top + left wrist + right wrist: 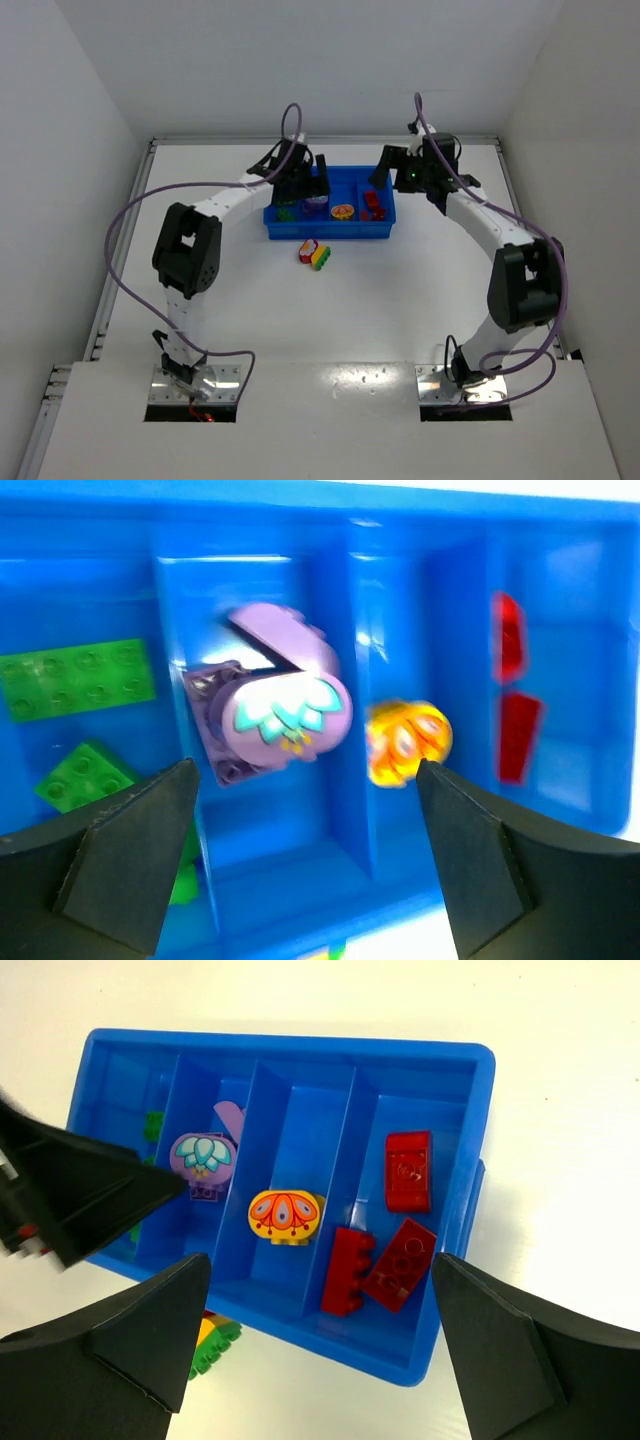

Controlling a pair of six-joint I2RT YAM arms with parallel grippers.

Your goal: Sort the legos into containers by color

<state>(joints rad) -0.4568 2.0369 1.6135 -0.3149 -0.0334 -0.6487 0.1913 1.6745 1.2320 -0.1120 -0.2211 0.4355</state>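
The blue tray (275, 222) stands at the back centre with four compartments. Left to right they hold green bricks (75, 678), a purple piece (275, 705), a yellow piece (285, 1216) and three red bricks (385, 1250). A stacked piece of red, yellow and green bricks (316, 254) lies on the table just in front of the tray. My left gripper (305, 855) is open and empty above the tray's left half. My right gripper (320, 1335) is open and empty above the tray's right half.
White walls enclose the table on three sides. The left arm's gripper body (70, 1195) reaches over the tray's left end in the right wrist view. Purple cables run along both arms.
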